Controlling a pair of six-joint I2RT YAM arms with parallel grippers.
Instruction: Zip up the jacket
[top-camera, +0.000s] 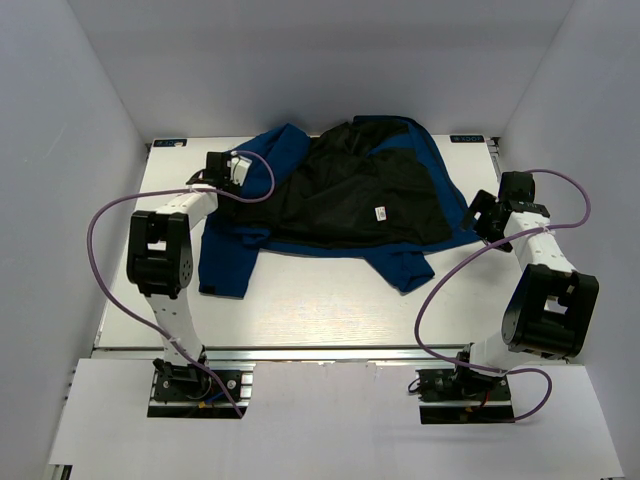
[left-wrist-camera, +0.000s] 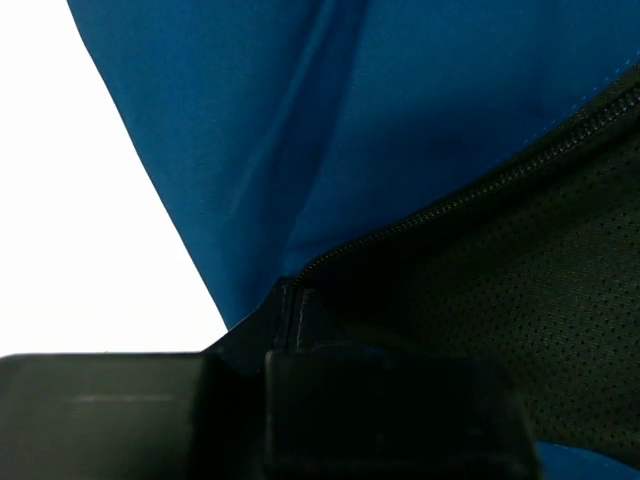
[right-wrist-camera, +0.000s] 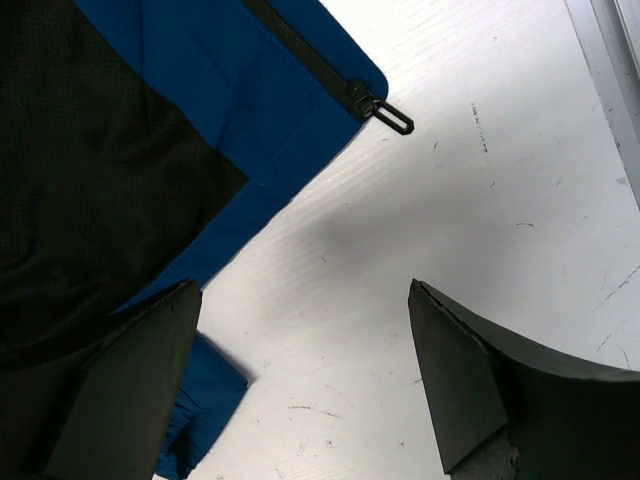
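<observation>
The royal-blue jacket (top-camera: 228, 255) lies spread open on the table, its black mesh lining (top-camera: 350, 200) facing up. My left gripper (top-camera: 232, 165) is at the jacket's far-left edge. In the left wrist view it (left-wrist-camera: 285, 350) is shut on the fabric corner where a zipper track (left-wrist-camera: 450, 205) ends. My right gripper (top-camera: 482, 215) hovers open at the jacket's right edge. In the right wrist view it (right-wrist-camera: 302, 300) has bare table between its fingers (right-wrist-camera: 130, 380). The zipper slider with its pull tab (right-wrist-camera: 385, 112) lies at a blue corner just beyond them.
White walls close in the table (top-camera: 330, 300) at the back and both sides. A metal rail (top-camera: 330, 353) runs along its near edge. Purple cables (top-camera: 100, 215) loop beside each arm. A small white label (top-camera: 380, 213) lies on the lining.
</observation>
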